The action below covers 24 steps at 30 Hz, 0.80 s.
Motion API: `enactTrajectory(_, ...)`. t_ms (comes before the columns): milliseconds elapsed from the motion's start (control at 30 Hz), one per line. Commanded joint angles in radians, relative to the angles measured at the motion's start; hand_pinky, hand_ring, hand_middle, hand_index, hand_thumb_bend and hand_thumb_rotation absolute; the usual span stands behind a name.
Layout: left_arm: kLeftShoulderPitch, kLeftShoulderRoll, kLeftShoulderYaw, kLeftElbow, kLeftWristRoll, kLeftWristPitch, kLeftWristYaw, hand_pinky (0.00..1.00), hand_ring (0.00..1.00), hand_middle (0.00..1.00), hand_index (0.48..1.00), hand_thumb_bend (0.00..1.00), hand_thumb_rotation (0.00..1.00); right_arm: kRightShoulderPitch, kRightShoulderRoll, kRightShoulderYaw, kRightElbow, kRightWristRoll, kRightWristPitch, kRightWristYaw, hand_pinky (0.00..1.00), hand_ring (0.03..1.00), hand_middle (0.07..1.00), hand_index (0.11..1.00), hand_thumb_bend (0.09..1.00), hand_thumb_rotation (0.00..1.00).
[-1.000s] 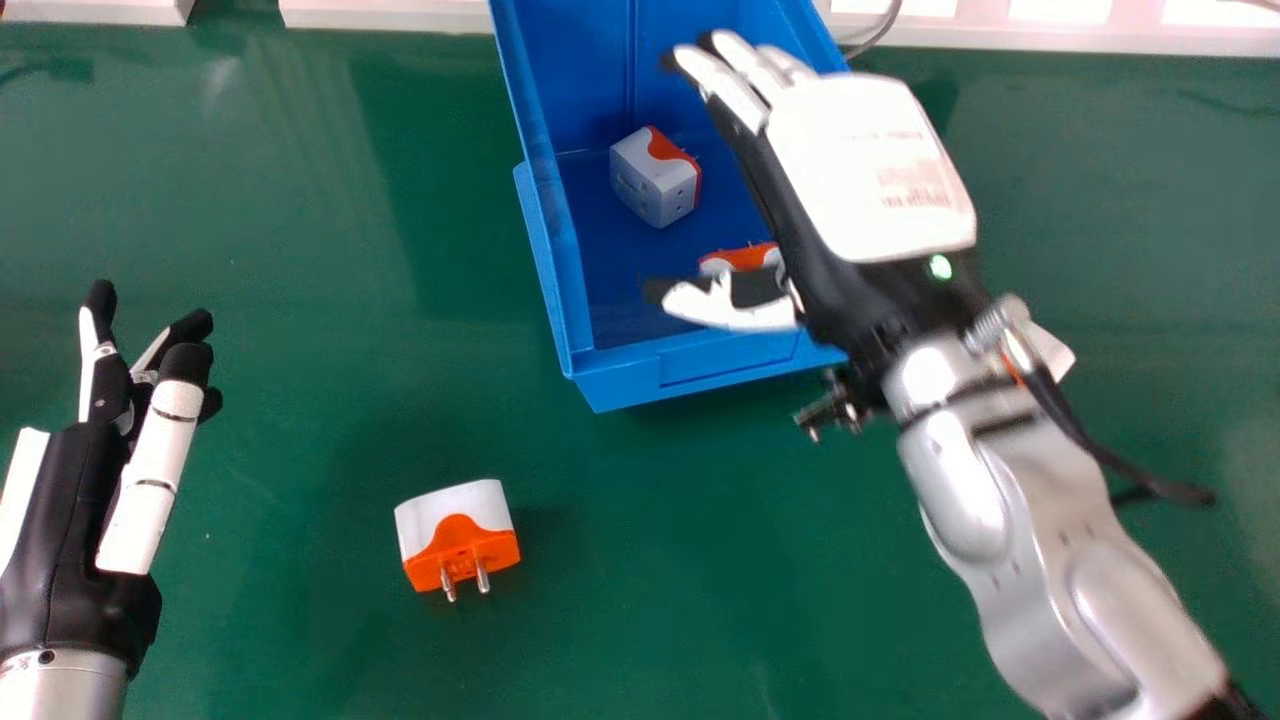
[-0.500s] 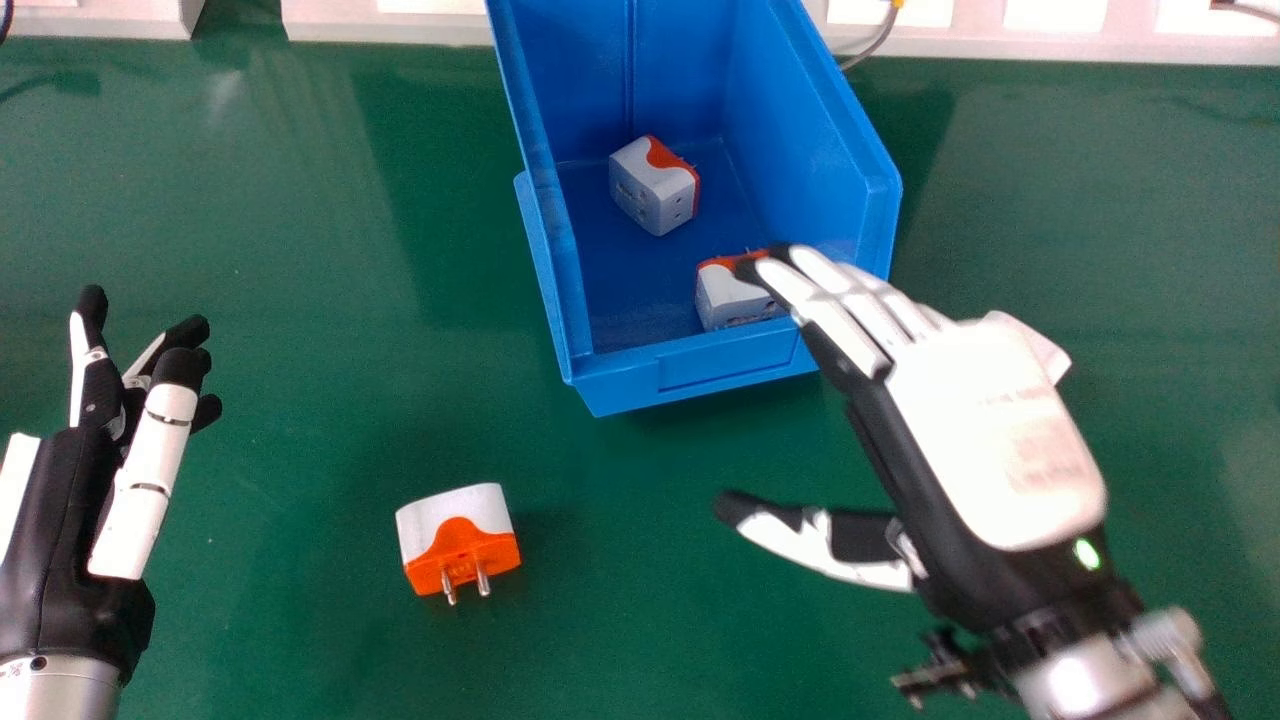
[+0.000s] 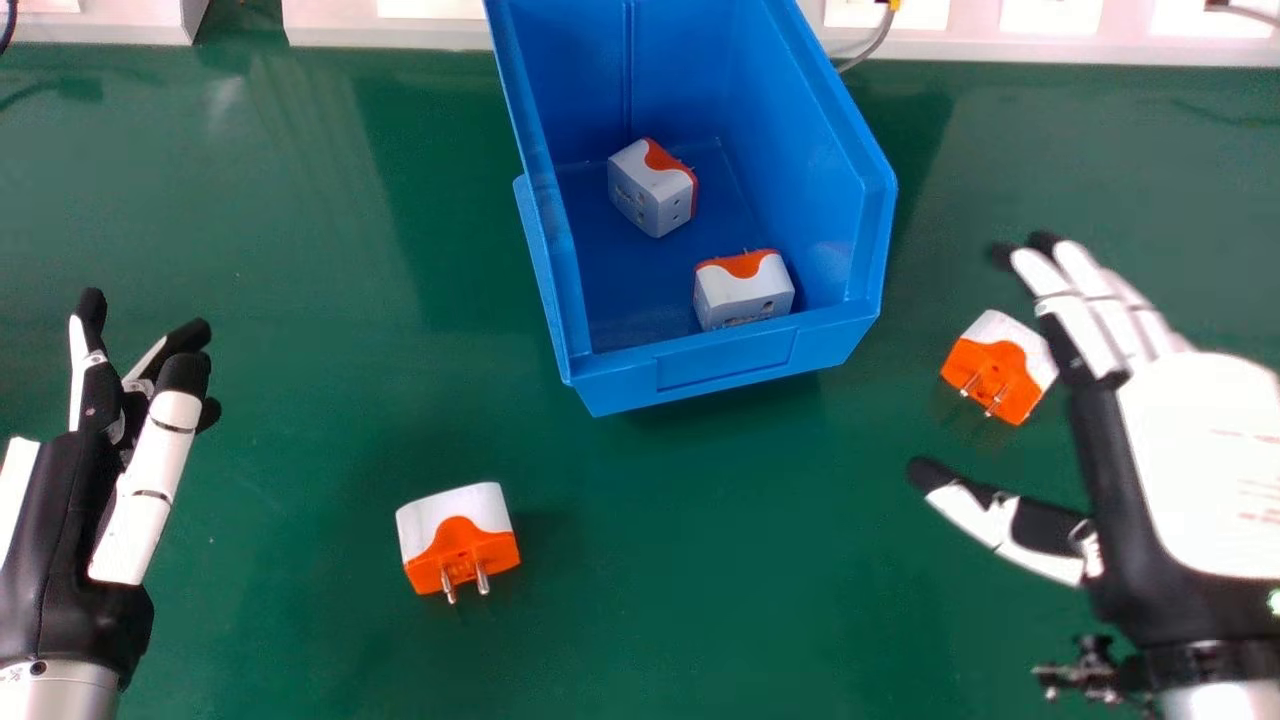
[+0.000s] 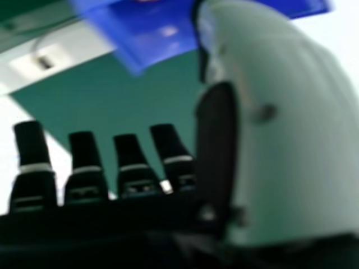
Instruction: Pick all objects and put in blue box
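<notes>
In the head view the right hand is open at the right, its fingers over the table beside an orange and white plug adapter. Its straight fingers also show in the right hand view, with the blue box beyond. The blue box stands at the back centre and holds two adapters, one deeper inside and one near the front wall. Another adapter lies on the green table, front left of the box. The left hand is open at the left edge, holding nothing.
A white strip with panels runs along the table's back edge, and a grey cable comes down beside the box. Green table surface lies between the left hand and the box.
My right hand has moved from over the box to the right and towards the front, uncovering the box's front adapter and the one on the table at the right. The left hand has barely moved.
</notes>
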Motion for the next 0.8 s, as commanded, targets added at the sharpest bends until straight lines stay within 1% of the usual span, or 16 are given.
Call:
enactTrajectory(0,-0.01,0.013,0.006,-0.005,-0.006,-0.023,-0.005,0.87,0.9,0.9,0.899,0.55,0.8,-0.032,0.012,-0.026,0.001,-0.013,0.028,0.007,0.74,0.882,0.925,0.886,0.459,0.32)
enactTrajectory(67,-0.012,0.012,0.007,-0.003,-0.01,-0.018,-0.005,0.87,0.9,0.9,0.897,0.58,0.79,-0.051,0.01,-0.028,0.017,-0.034,0.059,0.011,0.75,0.891,0.935,0.9,0.491,0.37)
enactTrajectory(100,-0.012,0.011,0.007,-0.006,-0.009,-0.016,-0.005,0.87,0.9,0.9,0.897,0.59,0.79,-0.061,0.01,-0.029,0.024,-0.04,0.073,0.017,0.75,0.894,0.94,0.907,0.513,0.42)
enactTrajectory(133,-0.011,0.012,0.007,-0.006,-0.01,-0.017,-0.008,0.86,0.9,0.9,0.897,0.59,0.79,-0.07,0.007,-0.029,0.031,-0.048,0.086,0.025,0.76,0.901,0.948,0.918,0.537,0.46)
enactTrajectory(167,-0.011,0.011,0.007,-0.007,-0.01,-0.018,-0.007,0.86,0.9,0.9,0.899,0.6,0.79,-0.08,0.005,-0.03,0.041,-0.055,0.094,0.023,0.77,0.916,0.962,0.935,0.566,0.52)
enactTrajectory(200,-0.01,0.01,0.007,-0.008,-0.009,-0.018,-0.007,0.86,0.9,0.9,0.896,0.6,0.79,-0.088,0.003,-0.03,0.047,-0.059,0.105,0.03,0.76,0.911,0.96,0.933,0.588,0.53)
enactTrajectory(267,-0.009,0.01,0.008,-0.004,-0.007,-0.028,-0.01,0.86,0.89,0.9,0.895,0.6,0.78,-0.104,-0.001,-0.029,0.059,-0.061,0.124,0.045,0.76,0.925,0.974,0.95,0.62,0.58)
enactTrajectory(333,-0.007,0.011,0.008,-0.003,0.003,-0.035,-0.007,0.85,0.89,0.89,0.894,0.6,0.79,-0.121,-0.004,-0.027,0.072,-0.06,0.141,0.063,0.79,0.951,0.993,0.975,0.632,0.61)
enactTrajectory(400,-0.006,0.011,0.007,-0.005,0.009,-0.033,-0.002,0.85,0.9,0.9,0.898,0.6,0.8,-0.141,-0.009,-0.023,0.092,-0.061,0.153,0.076,0.8,0.952,0.996,0.973,0.633,0.61)
enactTrajectory(433,-0.004,0.01,0.007,-0.008,0.005,-0.031,-0.004,0.86,0.9,0.9,0.897,0.6,0.8,-0.155,-0.012,-0.02,0.108,-0.062,0.156,0.077,0.8,0.949,0.991,0.966,0.631,0.61)
enactTrajectory(467,-0.005,0.009,0.007,-0.008,-0.001,-0.03,-0.008,0.86,0.9,0.9,0.901,0.6,0.8,-0.168,-0.015,-0.017,0.12,-0.065,0.166,0.085,0.81,0.946,0.989,0.958,0.629,0.61)
enactTrajectory(533,-0.006,0.01,0.007,0.0,-0.006,-0.04,-0.016,0.87,0.91,0.9,0.903,0.6,0.8,-0.197,-0.023,-0.01,0.155,-0.065,0.178,0.097,0.81,0.944,0.983,0.953,0.624,0.61)
enactTrajectory(567,-0.007,0.009,0.007,0.0,-0.005,-0.039,-0.015,0.87,0.91,0.9,0.904,0.59,0.8,-0.22,-0.031,-0.006,0.183,-0.068,0.185,0.105,0.8,0.936,0.976,0.948,0.619,0.61)
enactTrajectory(667,-0.005,0.007,0.006,-0.012,0.002,-0.022,-0.004,0.87,0.9,0.9,0.903,0.61,0.8,-0.284,-0.047,0.006,0.274,-0.069,0.199,0.118,0.75,0.907,0.95,0.931,0.616,0.6)
enactTrajectory(733,-0.005,0.009,0.005,-0.014,0.007,-0.02,-0.001,0.87,0.9,0.9,0.906,0.61,0.8,-0.326,-0.053,0.013,0.332,-0.053,0.21,0.14,0.76,0.912,0.956,0.937,0.609,0.61)
enactTrajectory(767,-0.006,0.008,0.005,-0.015,0.005,-0.019,-0.001,0.88,0.9,0.9,0.906,0.62,0.8,-0.346,-0.054,0.014,0.357,-0.042,0.215,0.151,0.76,0.916,0.959,0.94,0.607,0.61)
